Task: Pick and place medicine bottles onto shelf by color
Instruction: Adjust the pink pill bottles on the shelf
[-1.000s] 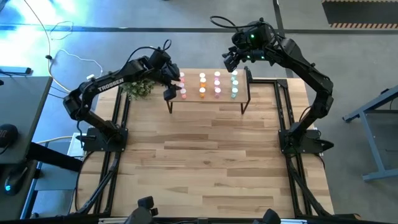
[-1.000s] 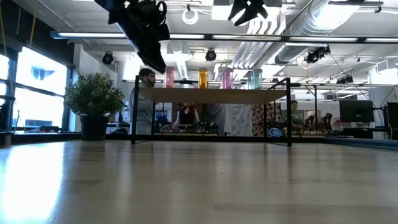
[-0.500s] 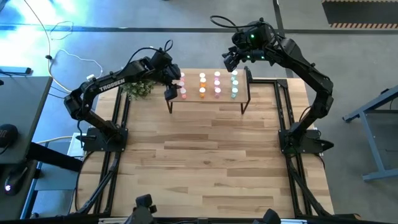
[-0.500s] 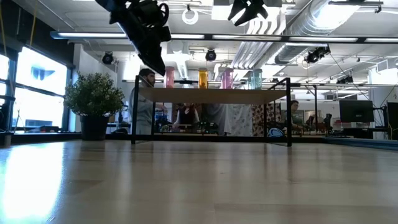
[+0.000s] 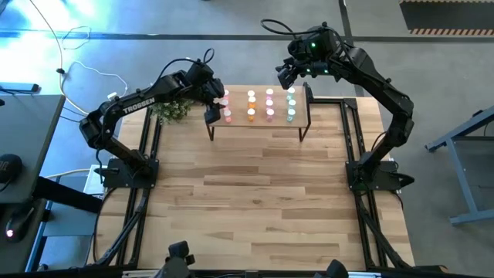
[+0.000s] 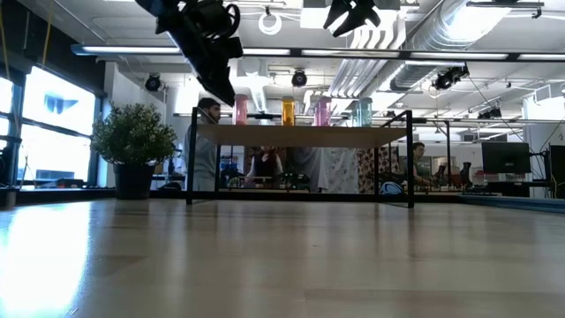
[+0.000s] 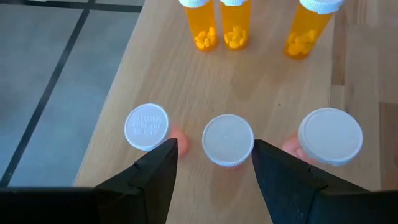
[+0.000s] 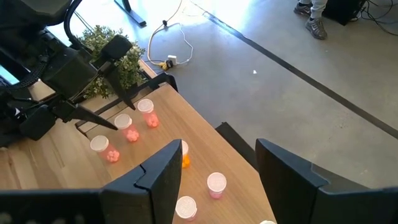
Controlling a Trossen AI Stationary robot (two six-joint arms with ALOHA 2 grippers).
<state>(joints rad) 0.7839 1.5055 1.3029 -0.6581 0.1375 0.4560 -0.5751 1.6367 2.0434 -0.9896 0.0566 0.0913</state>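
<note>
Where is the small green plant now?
In the high view the plant stands on the table's far left part, beside the shelf, under the left arm.

Open-plan lab, exposed ceiling ducts [image 6: 415,40], monitors [image 6: 505,157], concrete floor [image 5: 231,54]

Both arms are matte black, built of slim tubular links joined by bulkier rounded joint housings. The left arm [image 5: 131,108] carries white block lettering reading TROSSEN along its long link. The right arm [image 5: 378,77] shows a small green indicator light on the housing near its wrist, with a black cable looping out behind it. Each arm stands on a squat black base block. The left tool [image 7: 211,177] and right tool [image 8: 214,180] each end in two flat, angular black fingers with bevelled edges.
</note>
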